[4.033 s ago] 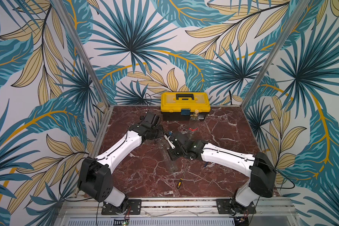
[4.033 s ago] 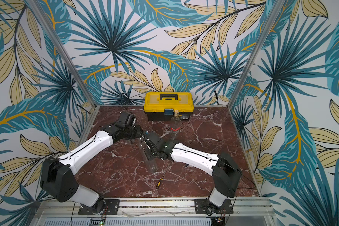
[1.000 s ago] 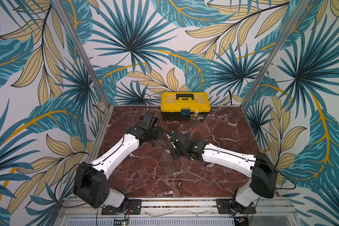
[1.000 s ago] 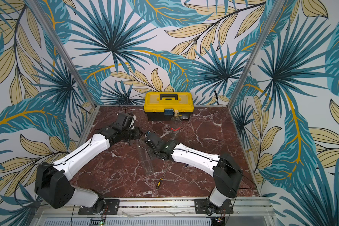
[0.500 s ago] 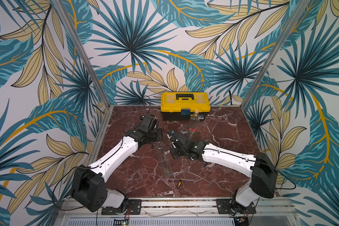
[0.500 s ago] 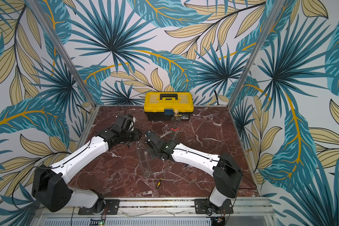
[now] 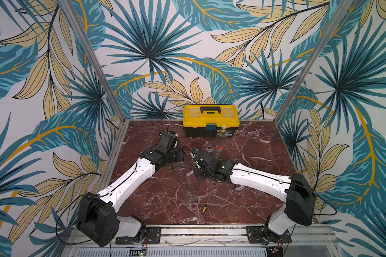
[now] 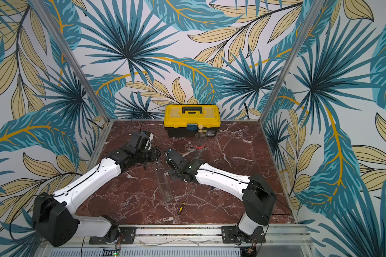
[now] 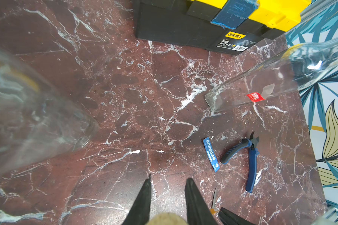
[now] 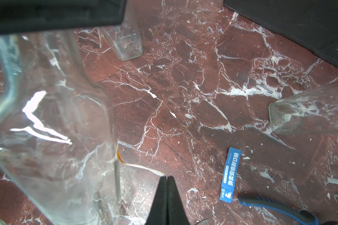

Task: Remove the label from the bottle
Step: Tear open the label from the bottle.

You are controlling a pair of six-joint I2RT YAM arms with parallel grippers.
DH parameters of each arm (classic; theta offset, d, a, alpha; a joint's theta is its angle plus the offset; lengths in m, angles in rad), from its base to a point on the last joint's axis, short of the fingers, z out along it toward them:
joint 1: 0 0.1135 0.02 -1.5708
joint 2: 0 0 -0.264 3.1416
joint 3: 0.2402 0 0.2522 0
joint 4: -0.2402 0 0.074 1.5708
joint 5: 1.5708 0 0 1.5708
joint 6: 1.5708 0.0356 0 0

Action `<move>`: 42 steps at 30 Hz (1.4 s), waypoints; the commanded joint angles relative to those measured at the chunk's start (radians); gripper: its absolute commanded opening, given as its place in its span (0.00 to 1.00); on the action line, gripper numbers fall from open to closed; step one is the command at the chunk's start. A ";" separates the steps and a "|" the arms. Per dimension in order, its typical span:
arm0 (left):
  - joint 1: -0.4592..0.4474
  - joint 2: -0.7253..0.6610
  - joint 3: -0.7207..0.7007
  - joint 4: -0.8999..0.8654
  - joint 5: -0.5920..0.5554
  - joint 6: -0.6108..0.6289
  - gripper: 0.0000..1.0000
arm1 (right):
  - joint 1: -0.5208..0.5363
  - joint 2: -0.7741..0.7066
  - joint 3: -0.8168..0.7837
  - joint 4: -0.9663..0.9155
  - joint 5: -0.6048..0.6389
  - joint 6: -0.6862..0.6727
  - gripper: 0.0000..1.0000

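Note:
A tall clear glass bottle point(image 7: 187, 183) point(image 8: 163, 183) leans between the two arms at mid-table. My left gripper point(image 9: 169, 178) is shut on its beige cork point(image 9: 166, 220), which sits deep between the jaws. The rest of the bottle is out of the left wrist view. In the right wrist view the bottle point(image 10: 47, 120) is close by. A thin pale-orange label point(image 10: 141, 165) runs from the bottle's edge to my right gripper point(image 10: 166, 176), which is shut on the strip's free end. The right gripper's fingers point(image 9: 230, 216) show beside the cork.
A second bottle with a red label point(image 7: 220, 142) point(image 9: 254, 96) stands before the yellow toolbox point(image 7: 211, 115). A third clear bottle point(image 10: 128, 46) stands behind the held one. On the marble lie a blue sticker point(image 10: 230, 174), blue pliers point(image 9: 250, 161) and a screwdriver point(image 7: 206, 203).
The left gripper has drawn the bottle a little to the left, away from the right gripper. Both grippers stay shut.

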 commanded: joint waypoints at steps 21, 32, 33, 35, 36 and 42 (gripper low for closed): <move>-0.003 -0.111 -0.046 0.062 0.024 0.074 0.00 | -0.020 -0.023 -0.045 0.025 0.021 0.034 0.00; -0.005 -0.141 -0.050 0.062 0.029 0.090 0.00 | -0.038 -0.034 -0.070 0.034 0.023 0.051 0.00; -0.005 -0.143 -0.051 0.062 0.030 0.091 0.00 | -0.038 -0.033 -0.071 0.035 0.023 0.052 0.00; -0.005 -0.146 -0.052 0.063 0.036 0.094 0.00 | -0.040 -0.035 -0.074 0.039 0.021 0.055 0.00; -0.005 -0.146 -0.052 0.062 0.038 0.094 0.00 | -0.041 -0.035 -0.075 0.039 0.022 0.055 0.00; -0.009 -0.151 -0.053 0.067 0.042 0.099 0.00 | -0.045 -0.032 -0.074 0.044 0.017 0.055 0.00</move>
